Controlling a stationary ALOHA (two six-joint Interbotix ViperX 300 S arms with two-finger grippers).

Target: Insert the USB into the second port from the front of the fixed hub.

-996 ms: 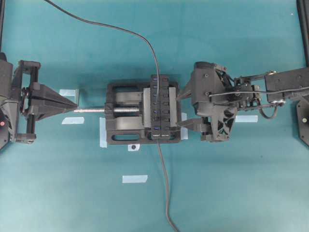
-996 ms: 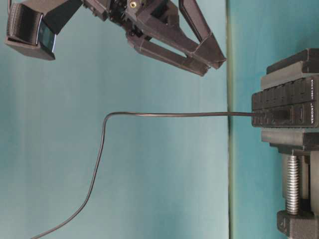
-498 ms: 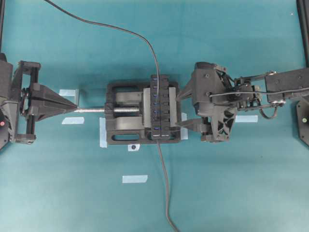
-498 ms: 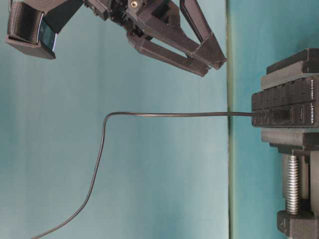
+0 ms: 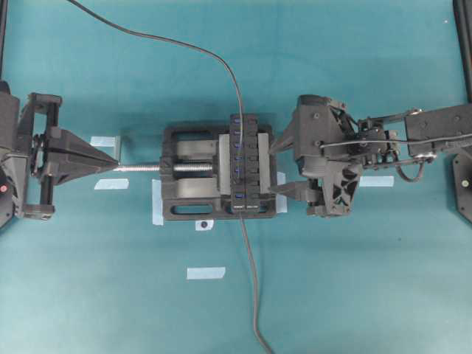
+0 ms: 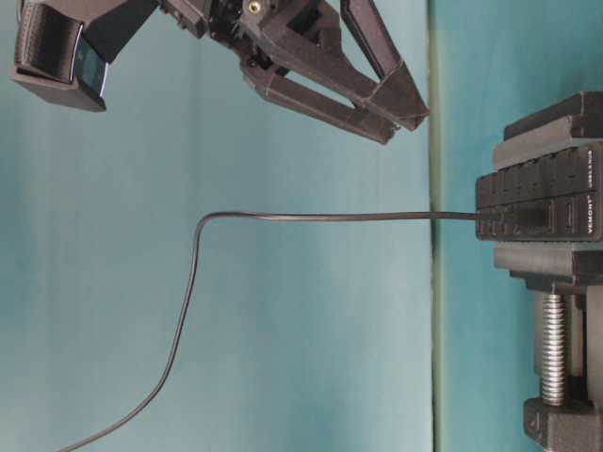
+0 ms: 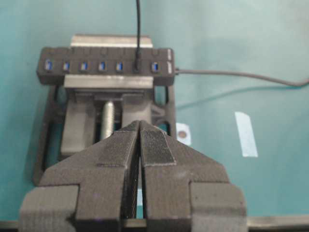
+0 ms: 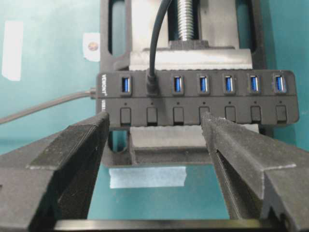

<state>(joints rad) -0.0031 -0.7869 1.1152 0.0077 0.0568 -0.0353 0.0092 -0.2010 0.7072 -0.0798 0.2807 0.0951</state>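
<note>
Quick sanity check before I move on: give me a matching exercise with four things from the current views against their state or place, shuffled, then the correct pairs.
Things:
1. left gripper
2. right gripper
3. USB
4. fixed hub

States or places:
A. clamped in the black vise
B. jaws wide open, empty
C. jaws closed together, empty
D. seated in the second port from the labelled end of the hub

Pairs: 1-C, 2-B, 3-D, 4-A
</note>
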